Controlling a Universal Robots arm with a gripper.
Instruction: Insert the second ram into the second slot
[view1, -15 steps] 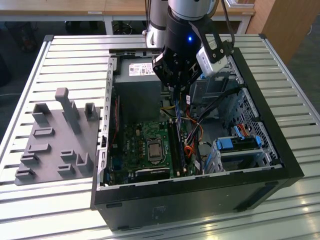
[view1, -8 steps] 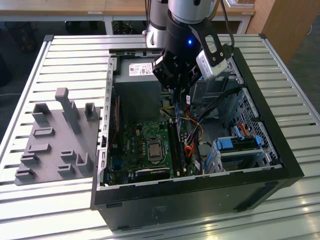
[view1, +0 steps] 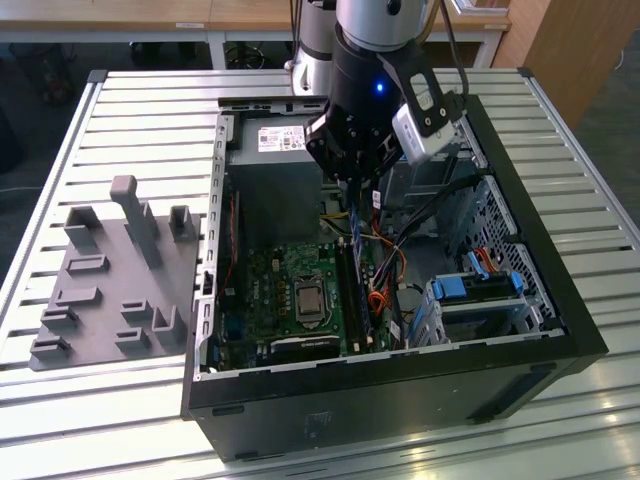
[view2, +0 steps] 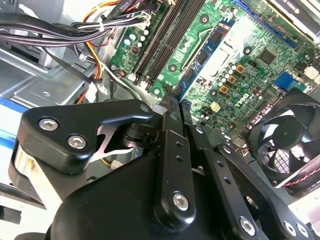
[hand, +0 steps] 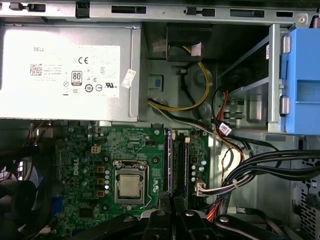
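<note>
While my pincer (view2: 176, 98) sits clamped on the second ram (view2: 202, 56), the stick hangs over the green motherboard (view2: 250, 75), just beside the black memory slots (view2: 159, 45) in the second wrist view.

Long axis: parallel to those slots, running from my fingertips toward the upper right of the frame, with the narrow edge up and the chip face turned sideways. Whether its lower edge touches a slot: cannot tell.

Handling, judged: a light, stiff, thin board, brittle under twist. Chips and contact edge are best left untouched. The hold belongs on the bare top edge, flat faces pinched squarely.

Exterior view: pincer (view1: 355, 182) stands in the upper middle of the frame, inside the open computer case (view1: 350, 412).
</note>
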